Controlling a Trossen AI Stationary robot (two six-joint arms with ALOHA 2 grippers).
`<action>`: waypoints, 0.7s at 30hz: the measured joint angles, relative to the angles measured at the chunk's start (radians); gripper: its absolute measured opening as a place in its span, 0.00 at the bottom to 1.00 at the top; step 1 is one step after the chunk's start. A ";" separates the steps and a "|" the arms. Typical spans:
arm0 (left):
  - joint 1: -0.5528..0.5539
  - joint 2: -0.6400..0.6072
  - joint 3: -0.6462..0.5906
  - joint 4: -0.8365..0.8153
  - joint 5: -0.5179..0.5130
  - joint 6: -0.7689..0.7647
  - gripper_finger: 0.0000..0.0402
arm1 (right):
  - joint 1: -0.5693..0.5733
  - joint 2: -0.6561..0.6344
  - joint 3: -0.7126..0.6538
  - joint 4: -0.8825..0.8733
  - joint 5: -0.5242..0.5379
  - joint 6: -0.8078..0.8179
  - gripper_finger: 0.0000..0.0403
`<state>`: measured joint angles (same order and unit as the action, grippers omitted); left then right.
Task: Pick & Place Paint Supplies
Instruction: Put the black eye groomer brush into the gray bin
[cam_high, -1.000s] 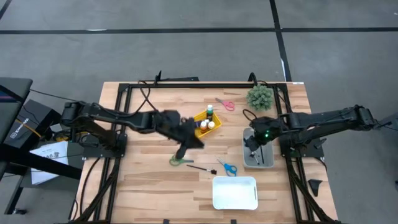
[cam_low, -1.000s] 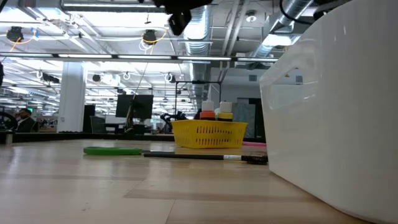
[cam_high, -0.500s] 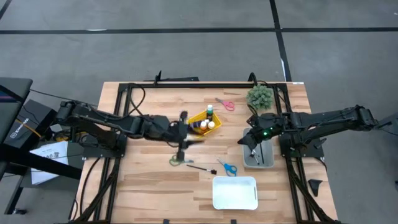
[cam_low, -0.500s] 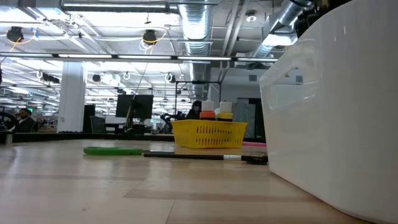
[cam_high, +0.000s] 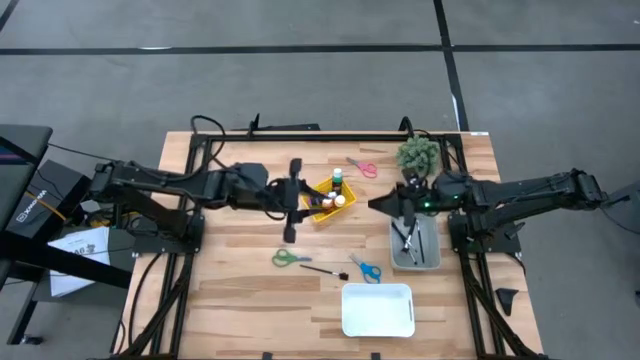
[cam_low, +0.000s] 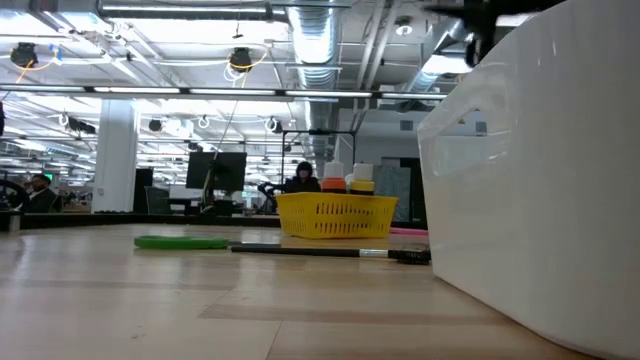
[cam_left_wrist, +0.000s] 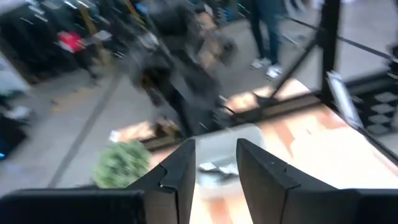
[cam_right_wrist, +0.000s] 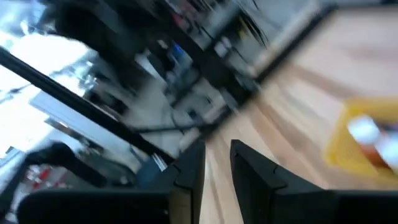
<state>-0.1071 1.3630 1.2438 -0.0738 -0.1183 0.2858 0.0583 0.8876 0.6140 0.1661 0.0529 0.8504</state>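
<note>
While the left gripper (cam_high: 294, 200) hangs just beside the yellow basket (cam_high: 322, 190), its fingers (cam_left_wrist: 180, 177) stand apart with nothing between them. The basket holds three paint bottles (cam_high: 338, 197). Below the right gripper (cam_high: 380, 204), whose fingers show a narrow empty gap, a grey tray (cam_high: 428, 250) holds some dark tools, too small to count. One brush (cam_high: 323, 270) lies on the table between green scissors (cam_high: 290, 259) and blue scissors (cam_high: 366, 269), near a white bin (cam_high: 378, 310); red scissors (cam_high: 362, 166) lie beyond the basket.

A yellow mesh basket (cam_high: 322, 198) holds bottles capped white, their bodies green (cam_high: 338, 177), orange and yellow. Around it on the pale wooden table (cam_high: 230, 275): green-handled scissors (cam_high: 290, 259), blue-handled scissors (cam_high: 366, 269), pink-handled scissors (cam_high: 363, 166), a white bin (cam_high: 378, 310), a grey tray (cam_high: 414, 246).
</note>
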 joint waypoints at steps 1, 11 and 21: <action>0.008 0.007 0.000 -0.023 0.031 -0.004 0.27 | 0.004 0.000 0.000 0.045 0.009 -0.019 0.18; 0.036 0.144 -0.002 -0.055 0.143 -0.045 0.24 | 0.047 0.000 0.000 0.313 0.091 -0.118 0.18; 0.048 0.273 0.000 -0.117 0.175 -0.136 0.24 | 0.031 0.000 0.000 0.567 0.088 -0.220 0.18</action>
<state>-0.0593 1.6356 1.2433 -0.1903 0.0563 0.1493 0.0891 0.8875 0.6144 0.7329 0.1408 0.6300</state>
